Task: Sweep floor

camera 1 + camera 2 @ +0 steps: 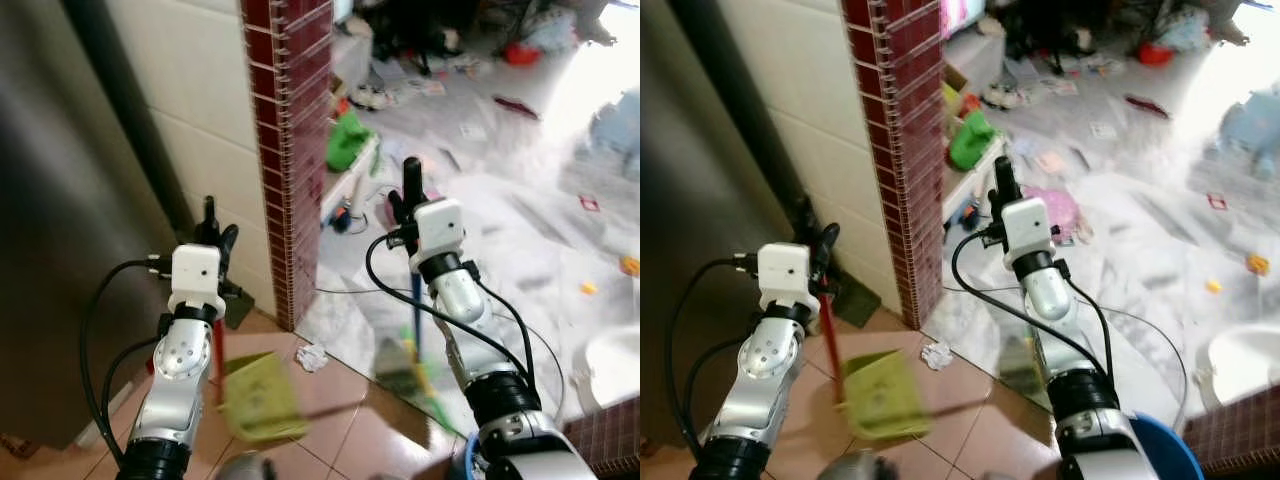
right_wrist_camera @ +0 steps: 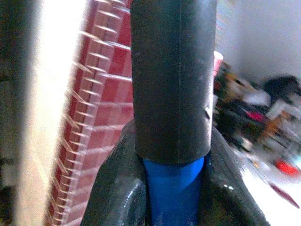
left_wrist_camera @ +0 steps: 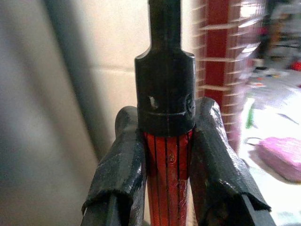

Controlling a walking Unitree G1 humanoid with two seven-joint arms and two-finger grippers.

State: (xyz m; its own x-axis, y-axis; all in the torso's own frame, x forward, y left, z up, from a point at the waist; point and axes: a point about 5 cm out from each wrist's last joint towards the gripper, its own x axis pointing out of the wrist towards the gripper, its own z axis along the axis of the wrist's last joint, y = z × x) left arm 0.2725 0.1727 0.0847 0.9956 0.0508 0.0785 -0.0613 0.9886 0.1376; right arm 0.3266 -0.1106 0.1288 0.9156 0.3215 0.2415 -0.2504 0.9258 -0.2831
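Observation:
My left gripper (image 1: 218, 236) is shut on the red handle (image 3: 167, 165) of a green dustpan (image 1: 262, 400), which hangs blurred just above the brown tiles. My right gripper (image 1: 408, 203) is shut on the blue broom handle (image 1: 416, 318), just under its black end cap (image 2: 170, 80). The greenish broom head (image 1: 405, 365) rests where the brown tiles meet the white floor. A crumpled white paper (image 1: 312, 357) lies on the floor between dustpan and broom. In both wrist views the fingers (image 3: 214, 160) clamp each handle from both sides.
A red-tiled pillar (image 1: 290, 150) stands straight ahead, with a white wall and a dark panel to its left. Beyond it the white floor is strewn with litter, a green bag (image 1: 347, 140) and a pink item (image 1: 1055, 210). A white basin (image 1: 615, 365) sits at right.

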